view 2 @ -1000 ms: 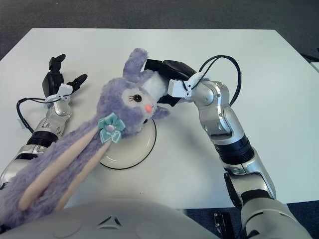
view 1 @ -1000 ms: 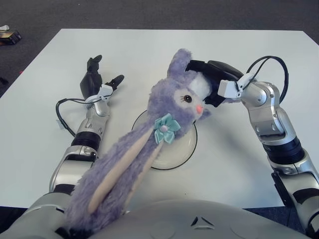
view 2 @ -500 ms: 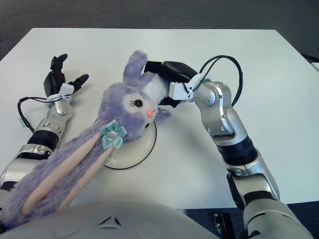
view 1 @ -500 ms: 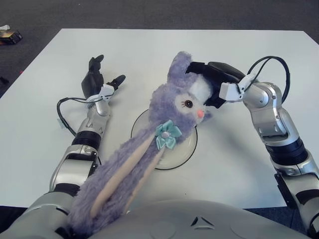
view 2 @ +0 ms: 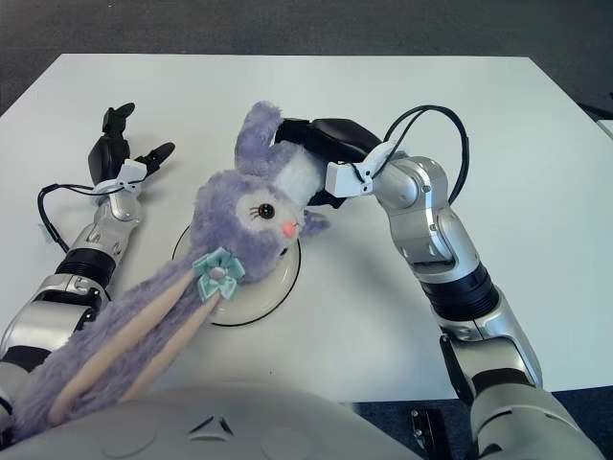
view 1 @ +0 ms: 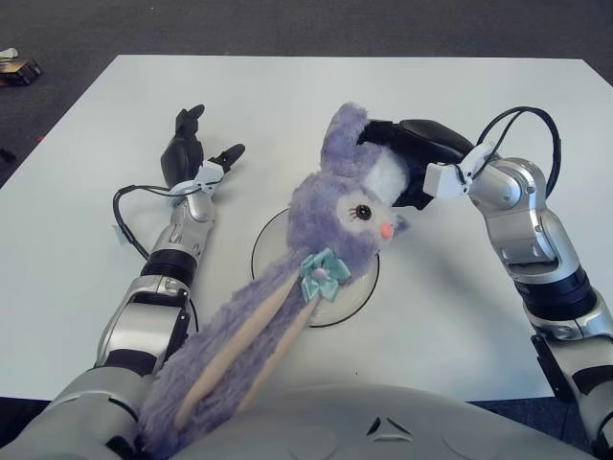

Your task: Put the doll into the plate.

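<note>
A purple plush rabbit doll [view 1: 340,216] with a teal flower bow hangs over the white plate [view 1: 360,287] at the table's middle. Its long ears trail down toward my chest, at the bottom left of both views. My right hand [view 1: 402,153] is shut on the doll's body behind its head, holding it above the plate. The doll covers much of the plate. My left hand [view 1: 196,153] shows to the left of the plate, fingers spread, holding nothing.
The white table [view 1: 460,86] spans the view, with dark floor beyond its edges. A small object [view 1: 17,67] lies on the floor at the far left. A black cable [view 1: 129,206] loops beside my left forearm.
The doll's head has sunk slightly and shifted right, nearer the plate, and its ears have swung down. My left hand has edged a little forward and to the right.
</note>
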You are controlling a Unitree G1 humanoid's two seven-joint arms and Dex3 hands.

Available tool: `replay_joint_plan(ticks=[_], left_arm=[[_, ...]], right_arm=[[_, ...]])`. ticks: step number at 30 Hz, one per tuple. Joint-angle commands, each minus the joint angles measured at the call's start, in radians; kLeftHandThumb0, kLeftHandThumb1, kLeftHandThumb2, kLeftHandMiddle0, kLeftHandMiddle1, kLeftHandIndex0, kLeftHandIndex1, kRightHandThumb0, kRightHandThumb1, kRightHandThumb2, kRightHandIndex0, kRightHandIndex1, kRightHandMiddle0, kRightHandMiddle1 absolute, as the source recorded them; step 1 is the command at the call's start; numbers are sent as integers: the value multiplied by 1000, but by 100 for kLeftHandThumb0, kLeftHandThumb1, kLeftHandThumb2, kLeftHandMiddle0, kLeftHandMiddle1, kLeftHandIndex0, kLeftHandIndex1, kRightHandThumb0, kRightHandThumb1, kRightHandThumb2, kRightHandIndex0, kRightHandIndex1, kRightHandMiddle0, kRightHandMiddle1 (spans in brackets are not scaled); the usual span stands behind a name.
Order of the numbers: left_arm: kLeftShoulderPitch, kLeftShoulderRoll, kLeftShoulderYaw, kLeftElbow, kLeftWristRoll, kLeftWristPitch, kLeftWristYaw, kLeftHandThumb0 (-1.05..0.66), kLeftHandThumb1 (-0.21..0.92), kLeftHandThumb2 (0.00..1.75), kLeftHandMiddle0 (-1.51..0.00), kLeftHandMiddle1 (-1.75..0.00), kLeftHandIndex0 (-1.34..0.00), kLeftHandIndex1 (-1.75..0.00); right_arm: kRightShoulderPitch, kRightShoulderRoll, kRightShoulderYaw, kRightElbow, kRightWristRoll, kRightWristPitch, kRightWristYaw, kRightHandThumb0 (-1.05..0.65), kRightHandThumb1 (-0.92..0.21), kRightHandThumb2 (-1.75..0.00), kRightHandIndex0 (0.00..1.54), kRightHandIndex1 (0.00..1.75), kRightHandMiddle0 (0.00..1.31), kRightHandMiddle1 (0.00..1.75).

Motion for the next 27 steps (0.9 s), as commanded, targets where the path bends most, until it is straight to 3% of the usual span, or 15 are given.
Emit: replay_joint_plan(ticks=[1,2,5,9,19,27], left_arm=[[-14,-3,-5,0,8,-9,10,-24,92,17,-54,-1,-26,-70],[-12,-9,-9,-9,12,-9,14,-24,92,17,-54,-1,-26,-70],[-8,-21,-16,-27,18,-9,22,-23,92,16,-54,-1,-27,-71],[-4,-28,-19,-39,22,-2,23,-22,92,16,-54,-1,-28,-71],[1,-42,-27,-53,28,7,24,-21,92,15,-54,0,-29,-70],[4,-52,-31,-59,26,4,19,-21,92,14,-54,0,-29,-69]], right_arm=[[11,-8,-7,-14,9,-8,4,39,-60,-94,39,175,40,175],[16,-23,-13,-25,12,-27,8,39,-60,-94,39,175,40,175],[26,-50,-24,-41,21,-60,15,13,-73,-70,39,152,34,170],[33,-64,-38,-30,44,-94,16,3,-85,-48,39,145,30,163],[57,-64,-76,15,97,-206,-26,0,-88,-42,39,144,30,159],[39,-21,-54,8,97,-215,-40,0,-91,-38,39,145,25,160]])
